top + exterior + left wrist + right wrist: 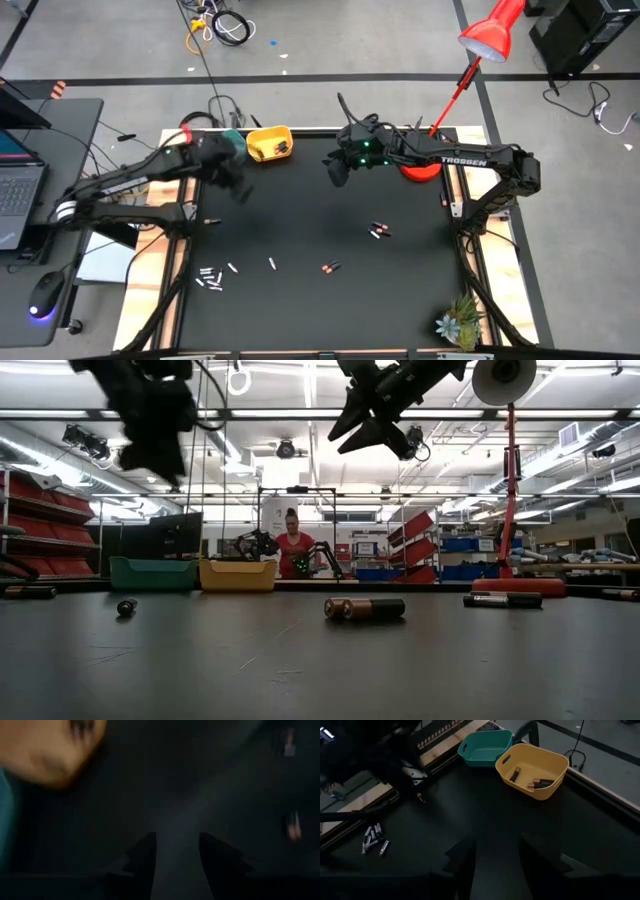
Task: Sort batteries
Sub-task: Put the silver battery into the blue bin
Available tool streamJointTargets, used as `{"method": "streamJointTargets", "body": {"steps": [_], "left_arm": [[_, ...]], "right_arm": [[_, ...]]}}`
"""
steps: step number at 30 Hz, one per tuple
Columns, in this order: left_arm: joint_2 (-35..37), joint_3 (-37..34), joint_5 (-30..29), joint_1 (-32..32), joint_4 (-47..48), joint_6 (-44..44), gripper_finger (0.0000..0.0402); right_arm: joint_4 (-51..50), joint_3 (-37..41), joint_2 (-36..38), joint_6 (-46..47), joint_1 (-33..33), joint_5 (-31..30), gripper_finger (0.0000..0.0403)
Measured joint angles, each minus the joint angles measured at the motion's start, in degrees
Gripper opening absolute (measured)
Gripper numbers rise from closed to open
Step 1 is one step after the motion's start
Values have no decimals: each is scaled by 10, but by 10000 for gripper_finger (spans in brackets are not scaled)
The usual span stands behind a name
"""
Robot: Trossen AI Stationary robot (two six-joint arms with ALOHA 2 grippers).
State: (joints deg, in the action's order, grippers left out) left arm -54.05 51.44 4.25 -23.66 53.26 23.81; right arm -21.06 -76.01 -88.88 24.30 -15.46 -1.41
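Note:
Several whitish-silver batteries (pixel 210 278) lie near the table's front left, and they also show in the right wrist view (pixel 372 839). Dark copper-ended batteries (pixel 378 230) lie right of centre, another (pixel 330 267) nearer the front; the low view shows one (pixel 365 608) lying on its side. The yellow bowl (pixel 532 765) holds three dark batteries (pixel 540 782). The teal bowl (pixel 485 747) looks empty. My left gripper (pixel 238 185) hangs open and empty in front of the bowls, raised above the table (pixel 150 420). My right gripper (pixel 337 170) hangs open and empty, high over the far middle (pixel 375 415).
A red lamp base (pixel 420 168) stands at the table's far right, its pole rising in the low view (pixel 512 500). A small plant (pixel 460 322) sits at the front right corner. One single battery (pixel 210 220) lies near the left edge. A person (pixel 293 550) stands far behind the table.

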Motion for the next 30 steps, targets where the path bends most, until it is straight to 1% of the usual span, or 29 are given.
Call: {"method": "streamJointTargets", "body": {"steps": [4, 6, 9, 11, 13, 16, 18, 22, 24, 26, 30], "left_arm": [[17, 0, 0, 82, 83, 91, 158], [16, 0, 2, 133, 110, 103, 158], [8, 0, 9, 206, 140, 88, 157], [5, -5, 20, 247, 134, 60, 157], [5, -15, 46, 282, 119, 29, 157], [4, -33, 72, 327, 70, 3, 156], [4, -47, 70, 350, -1, -14, 156], [-11, -71, 37, 381, -169, -87, 156], [-26, -77, 17, 387, -222, -103, 156], [-48, -77, 0, 387, -262, -105, 156], [-115, -78, -6, 387, -291, -103, 156]], "right_arm": [[-1, 0, -1, 1, 0, 0, 158], [-1, 0, -1, 1, 1, 0, 158], [-1, 0, -1, 2, 4, 0, 158], [-1, 0, -1, 2, 10, -3, 158], [-1, 0, -1, 2, 19, -3, 158], [0, 0, -1, 9, 32, -4, 158], [-1, 0, -1, 15, 40, -5, 158], [-15, 0, -1, 23, 55, -21, 158], [-21, 0, 0, 23, 60, -22, 158], [-25, 0, 4, 23, 64, -21, 158], [-52, 0, 21, 9, 77, -20, 158]]}}
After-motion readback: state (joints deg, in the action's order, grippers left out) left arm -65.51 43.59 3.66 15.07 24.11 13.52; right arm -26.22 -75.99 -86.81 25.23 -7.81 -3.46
